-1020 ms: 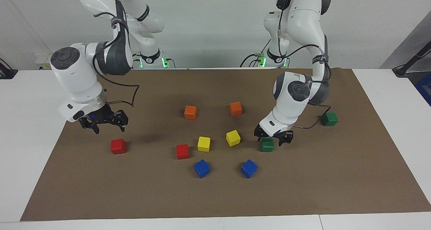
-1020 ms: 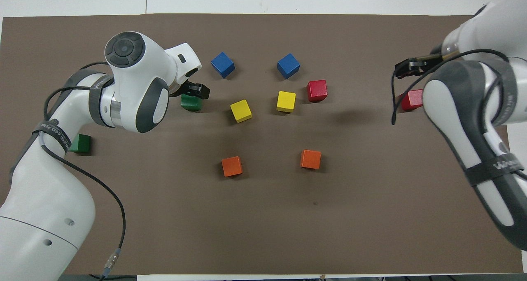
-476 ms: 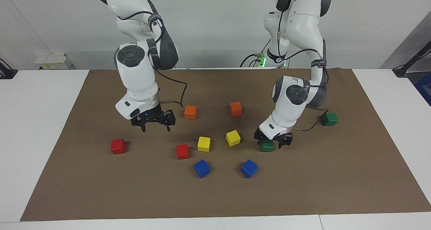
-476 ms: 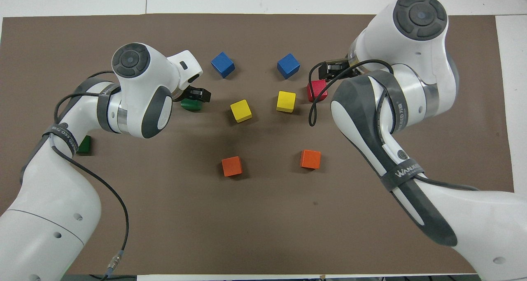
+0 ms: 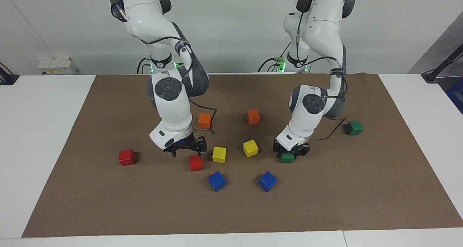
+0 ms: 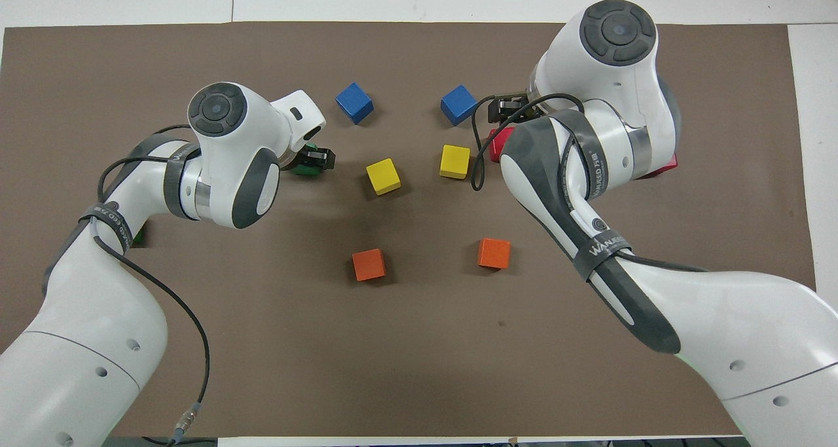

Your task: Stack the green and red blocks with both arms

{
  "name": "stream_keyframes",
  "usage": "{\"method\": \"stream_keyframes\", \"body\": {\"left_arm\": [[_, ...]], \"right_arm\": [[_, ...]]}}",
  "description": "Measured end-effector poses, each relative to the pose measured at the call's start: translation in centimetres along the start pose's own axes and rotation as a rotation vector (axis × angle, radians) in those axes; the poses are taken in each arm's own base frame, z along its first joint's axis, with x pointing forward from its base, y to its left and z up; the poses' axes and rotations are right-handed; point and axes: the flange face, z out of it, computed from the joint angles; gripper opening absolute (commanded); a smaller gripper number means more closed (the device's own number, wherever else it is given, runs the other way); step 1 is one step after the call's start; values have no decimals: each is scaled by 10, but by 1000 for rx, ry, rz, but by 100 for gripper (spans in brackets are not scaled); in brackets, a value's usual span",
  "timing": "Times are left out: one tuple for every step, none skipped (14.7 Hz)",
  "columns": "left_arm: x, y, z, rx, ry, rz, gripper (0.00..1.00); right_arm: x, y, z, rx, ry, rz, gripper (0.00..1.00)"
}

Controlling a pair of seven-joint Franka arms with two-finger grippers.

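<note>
My left gripper is down at the mat, closing on a green block beside a yellow cube; the overhead view shows that gripper over the green block. The other green block lies toward the left arm's end, nearer the robots. Just over a red block my right gripper hangs open, its fingers spread. From above, the right arm hides most of this red block. A second red block lies toward the right arm's end.
On the brown mat, two yellow cubes lie between the grippers. Two blue cubes lie farther from the robots, two orange cubes nearer them.
My left gripper has sunk onto the green block and is closing on it. The right arm has swung from the outer red block to over the red block beside the yellow cube.
</note>
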Motion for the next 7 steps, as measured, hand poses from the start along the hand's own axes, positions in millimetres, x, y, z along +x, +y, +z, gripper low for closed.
{"method": "stream_keyframes", "body": {"left_arm": [[1,-1,-1,1,2,-3,0],[2,-2,-3,2,4,-7,0],[4,-5,-7,3,6,-13,0],[7,-9,-15,6,5,-22,0],[11,-18,-29,8,4,-38,0],[13,-33,-47,12,4,-60,0],[13,-52,-68,16,0,-86,0]], "right_arm": [[1,-1,6,2,1,4,100],[1,-2,11,2,0,12,100],[1,-6,15,5,2,19,100],[0,-11,20,7,3,31,100],[-1,-16,25,7,1,44,100],[-1,-18,30,8,-1,54,100],[-1,-20,33,8,-2,61,100]]}}
